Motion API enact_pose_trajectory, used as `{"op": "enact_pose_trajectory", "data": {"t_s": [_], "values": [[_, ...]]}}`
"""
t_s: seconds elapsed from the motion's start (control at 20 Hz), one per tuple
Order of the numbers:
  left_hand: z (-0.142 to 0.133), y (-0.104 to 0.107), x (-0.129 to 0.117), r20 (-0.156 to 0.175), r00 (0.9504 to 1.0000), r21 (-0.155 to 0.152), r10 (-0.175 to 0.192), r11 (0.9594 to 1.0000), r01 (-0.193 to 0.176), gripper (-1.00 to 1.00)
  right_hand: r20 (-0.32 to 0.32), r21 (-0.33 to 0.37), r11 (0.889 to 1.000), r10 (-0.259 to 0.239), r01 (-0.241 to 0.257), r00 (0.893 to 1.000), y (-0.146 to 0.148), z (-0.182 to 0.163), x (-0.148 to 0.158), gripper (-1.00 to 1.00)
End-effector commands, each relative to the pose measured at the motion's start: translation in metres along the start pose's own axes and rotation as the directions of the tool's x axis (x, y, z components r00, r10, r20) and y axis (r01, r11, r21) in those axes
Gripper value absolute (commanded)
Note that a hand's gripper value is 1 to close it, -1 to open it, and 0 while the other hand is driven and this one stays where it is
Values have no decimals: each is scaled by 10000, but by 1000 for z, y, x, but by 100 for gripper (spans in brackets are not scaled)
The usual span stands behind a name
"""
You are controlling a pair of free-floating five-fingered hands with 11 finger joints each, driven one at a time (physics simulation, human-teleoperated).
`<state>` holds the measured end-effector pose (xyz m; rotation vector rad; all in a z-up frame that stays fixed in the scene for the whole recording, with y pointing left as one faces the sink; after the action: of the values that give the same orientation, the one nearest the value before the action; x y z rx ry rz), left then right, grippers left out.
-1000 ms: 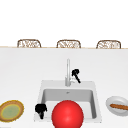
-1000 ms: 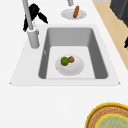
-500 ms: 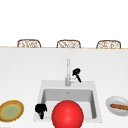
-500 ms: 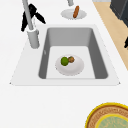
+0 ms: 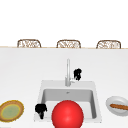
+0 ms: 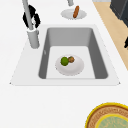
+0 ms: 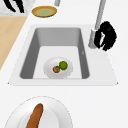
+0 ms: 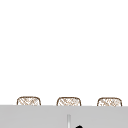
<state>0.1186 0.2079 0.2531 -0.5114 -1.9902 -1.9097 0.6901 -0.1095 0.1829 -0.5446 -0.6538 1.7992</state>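
My right hand (image 5: 77, 73) hovers just right of the tall grey faucet (image 5: 68, 72), its fingers loosely bent toward the faucet's base (image 7: 93, 37) and holding nothing. It shows black beside that base (image 7: 107, 35) and behind the spout (image 6: 31, 18). My left hand (image 5: 40, 110) hangs at the sink's front left corner with its fingers relaxed and pointing down, away from the basin (image 7: 15, 5). In the sink (image 6: 72, 37) lies a white bowl (image 6: 75, 68) with a green lime (image 6: 64, 61) and a small brown item (image 6: 71, 59).
A large red sphere (image 5: 67, 115) covers the sink's front edge. A yellow-green plate (image 5: 11, 110) lies left of the sink. A white dish with a brown sausage (image 5: 119, 106) lies to its right. Three wicker chair backs (image 5: 68, 43) stand beyond the counter.
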Motion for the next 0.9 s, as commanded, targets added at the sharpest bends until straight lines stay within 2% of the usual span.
{"op": "enact_pose_trajectory", "data": {"t_s": [0.0, 0.1, 0.2, 0.4, 0.65, 0.85], "values": [[0, 0, 0, 0, 10000, 0, 0, 10000, 0, 0, 477, -139, 9999, -75, 82, 9988, 5, 1, -13, 100], [0, 0, 0, 0, 10000, 0, 0, 10000, 0, 0, 278, -584, 9981, -155, 171, 9995, -2, 3, -4, 100], [0, 0, 0, 0, 10000, 0, 0, 10000, 0, 0, 124, -566, 9984, 29, -21, 9999, -13, 9, 1, 100], [0, 0, 0, 0, 10000, 0, 0, 10000, 0, 0, 112, -635, 9979, 91, -84, 9999, -15, 4, 7, 100], [0, 0, 0, 0, 10000, 0, 0, 10000, 0, 0, 178, -943, 9955, -70, 87, 9998, -17, 5, 9, 100], [0, 0, 0, 0, 10000, 0, 0, 10000, 0, 0, -185, -1118, 9937, -33, 12, 9998, -18, 9, 18, 100]]}}
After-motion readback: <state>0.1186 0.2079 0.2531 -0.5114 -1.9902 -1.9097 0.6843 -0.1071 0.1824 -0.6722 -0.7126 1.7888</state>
